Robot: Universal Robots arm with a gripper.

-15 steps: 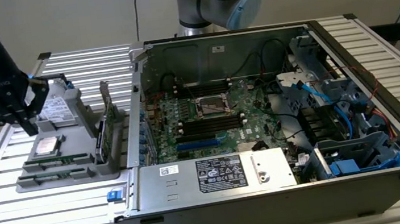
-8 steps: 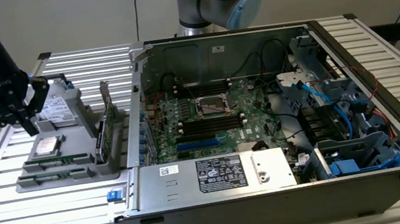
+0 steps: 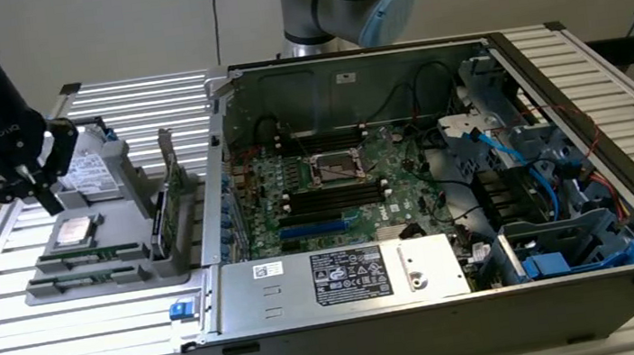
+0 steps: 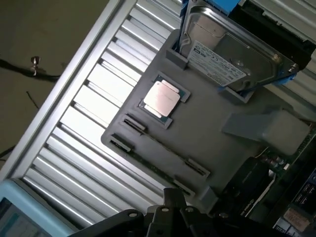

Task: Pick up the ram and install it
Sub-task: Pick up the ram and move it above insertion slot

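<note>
One black pincer [image 3: 28, 190], grip state untellable, hovers over grey plastic tray [image 3: 112, 228]; thin green ram stick [image 3: 94, 256] unpicked, uninstalled.

Exterior high, wide, angled down; wrist close over shared tray [image 3: 127, 230] [image 4: 210, 136]

wall [image 3: 129, 28]: plain beige; table [image 3: 83, 342]: ribbed aluminium; floor [image 4: 44, 29]: dull brown

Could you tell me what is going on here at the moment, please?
A robot arm's end effector hovers over a gray parts tray beside the open computer case. The ram lies in its holder on the tray, not yet picked up, next to a silver processor chip.
</note>
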